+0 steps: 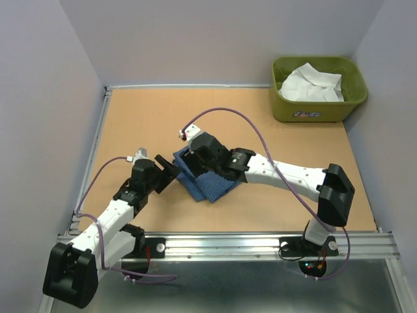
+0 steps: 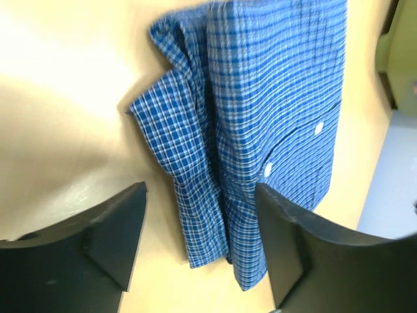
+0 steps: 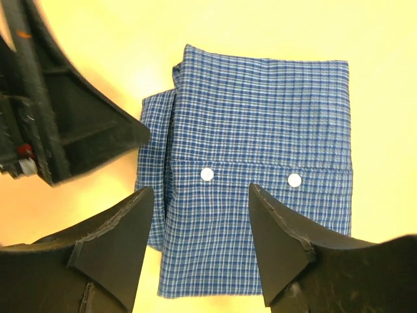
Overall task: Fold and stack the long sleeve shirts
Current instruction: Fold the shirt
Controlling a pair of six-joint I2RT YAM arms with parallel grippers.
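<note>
Pointing down at the folded blue shirt (image 1: 208,186), left fingers (image 2: 104,235) spread at its edge, right fingers (image 3: 111,241) spread above it

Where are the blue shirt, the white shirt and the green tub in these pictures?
Blue shirt (image 3: 260,130), right wrist view: folded front, above the buttons.
White shirt (image 1: 311,83), top view: crumpled middle.
Tub (image 1: 329,107), top view: near wall.

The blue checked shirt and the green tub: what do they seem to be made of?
The blue checked shirt looks like thin woven cloth, matte: soft folds and creases. The green tub seems moulded plastic, slightly glossy: smooth rigid walls.
</note>
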